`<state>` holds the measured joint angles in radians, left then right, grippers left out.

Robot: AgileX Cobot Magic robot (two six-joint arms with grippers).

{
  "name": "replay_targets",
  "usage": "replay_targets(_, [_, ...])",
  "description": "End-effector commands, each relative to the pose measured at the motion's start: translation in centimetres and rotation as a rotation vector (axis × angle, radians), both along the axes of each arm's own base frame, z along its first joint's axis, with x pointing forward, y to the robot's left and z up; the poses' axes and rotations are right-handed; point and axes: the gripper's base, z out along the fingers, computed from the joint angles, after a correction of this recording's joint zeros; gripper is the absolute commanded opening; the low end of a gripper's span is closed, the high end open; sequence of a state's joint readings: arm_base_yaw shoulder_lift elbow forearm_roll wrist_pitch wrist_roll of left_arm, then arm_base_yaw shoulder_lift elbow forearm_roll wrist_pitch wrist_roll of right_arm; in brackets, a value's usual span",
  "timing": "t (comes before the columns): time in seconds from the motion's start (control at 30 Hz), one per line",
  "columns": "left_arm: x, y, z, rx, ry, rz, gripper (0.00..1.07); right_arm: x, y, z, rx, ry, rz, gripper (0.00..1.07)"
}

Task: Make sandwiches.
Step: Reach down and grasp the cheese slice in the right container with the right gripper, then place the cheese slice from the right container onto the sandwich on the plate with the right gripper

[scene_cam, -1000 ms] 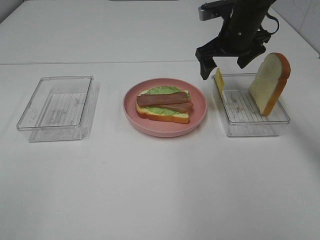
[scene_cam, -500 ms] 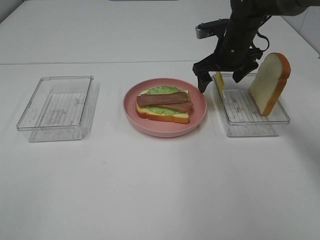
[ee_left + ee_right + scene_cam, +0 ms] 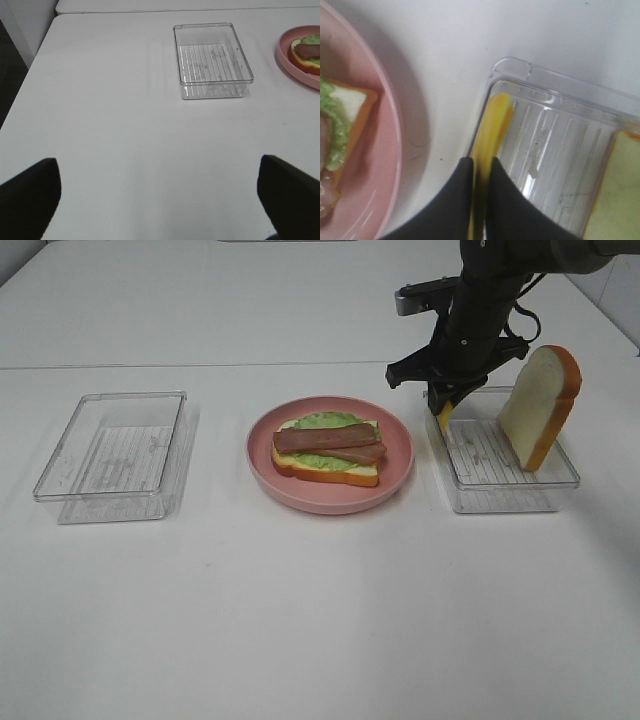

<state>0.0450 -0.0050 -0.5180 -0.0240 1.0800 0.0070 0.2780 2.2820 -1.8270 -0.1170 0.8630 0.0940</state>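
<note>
A partly built sandwich (image 3: 328,450) lies on the round pink plate (image 3: 395,468): a bread slice, green lettuce and two brown-red meat strips. It also shows in the right wrist view (image 3: 340,125) and the left wrist view (image 3: 308,51). My right gripper (image 3: 445,408) is shut on the yellow cheese slice (image 3: 492,127), which stands on edge against the near-plate wall of the right clear tray (image 3: 505,498). A second bread slice (image 3: 540,405) leans upright in that tray. My left gripper (image 3: 160,200) is open over bare table, its fingertips (image 3: 30,187) far apart.
An empty clear tray (image 3: 115,455) sits at the left of the table, also in the left wrist view (image 3: 212,60). A table seam runs across behind the trays. The white table's left edge (image 3: 30,70) shows in the left wrist view.
My right gripper came down from above the tray's near-plate corner and closed its fingers on the cheese slice. The left arm, plate and bread have not moved.
</note>
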Motion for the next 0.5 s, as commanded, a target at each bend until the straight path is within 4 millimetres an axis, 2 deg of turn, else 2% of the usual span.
replay_targets(0.03, [-0.2,0.0,0.0,-0.006,-0.017,0.006,1.01,0.2,-0.4,0.2,-0.033,-0.013,-0.003,0.00])
replay_targets(0.17, [-0.2,0.0,0.0,-0.006,-0.017,0.006,1.01,0.2,-0.4,0.3,-0.036,-0.005,-0.004,0.00])
replay_targets(0.3, [-0.2,0.0,0.0,-0.006,-0.017,0.006,1.01,0.0,-0.4,1.8,-0.043,-0.004,0.011,0.00])
replay_targets(0.33, [-0.2,0.0,0.0,-0.006,-0.017,0.006,1.01,0.0,-0.4,2.3,-0.045,-0.007,0.019,0.00])
replay_targets(0.37, [-0.2,0.0,0.0,-0.006,-0.017,0.006,1.01,0.0,-0.4,4.0,-0.044,-0.024,0.022,0.00])
replay_targets(0.4, [-0.2,0.0,0.0,-0.006,-0.017,0.006,1.01,0.0,-0.4,4.0,-0.044,-0.024,0.022,0.00])
replay_targets(0.47, [-0.2,0.0,0.0,-0.006,-0.017,0.006,1.01,-0.4,-0.5,6.8,-0.041,-0.044,0.024,0.00])
replay_targets(0.5, [-0.2,0.0,0.0,-0.006,-0.017,0.006,1.01,-0.4,-0.5,6.8,-0.041,-0.044,0.024,0.00])
